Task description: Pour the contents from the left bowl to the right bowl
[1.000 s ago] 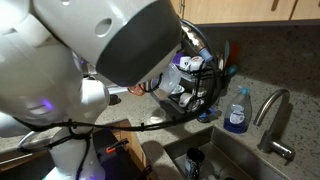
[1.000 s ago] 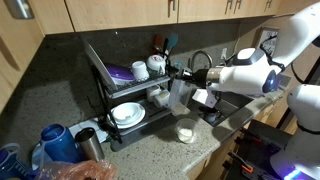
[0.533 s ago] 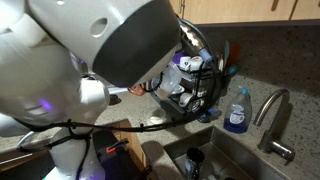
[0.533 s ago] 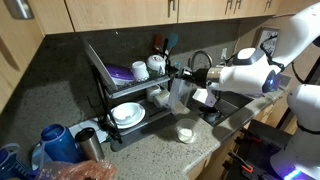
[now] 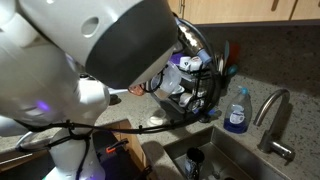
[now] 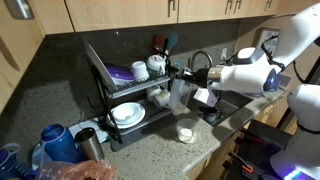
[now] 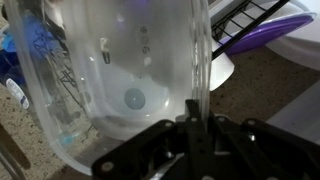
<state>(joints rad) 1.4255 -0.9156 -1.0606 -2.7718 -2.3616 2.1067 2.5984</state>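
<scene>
Gripper point(image 6: 186, 76) clamped on the rim of the glass bowl point(image 6: 179, 97). The bowl is tipped on its side in the air, just in front of the rack point(image 6: 105, 80). Cream bowl point(image 6: 185, 131) sits upright on the counter point(image 6: 150, 155) in front of the rack, below the glass bowl and not touching it.

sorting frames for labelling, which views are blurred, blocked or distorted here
In an exterior view the arm sits near the lens, out of focus, blocking the left of the scene; in an exterior view all is sharp though dim, cream bowl plain; in the wrist view the clear bowl in the gripper fills the frame and warps what lies behind.
</scene>
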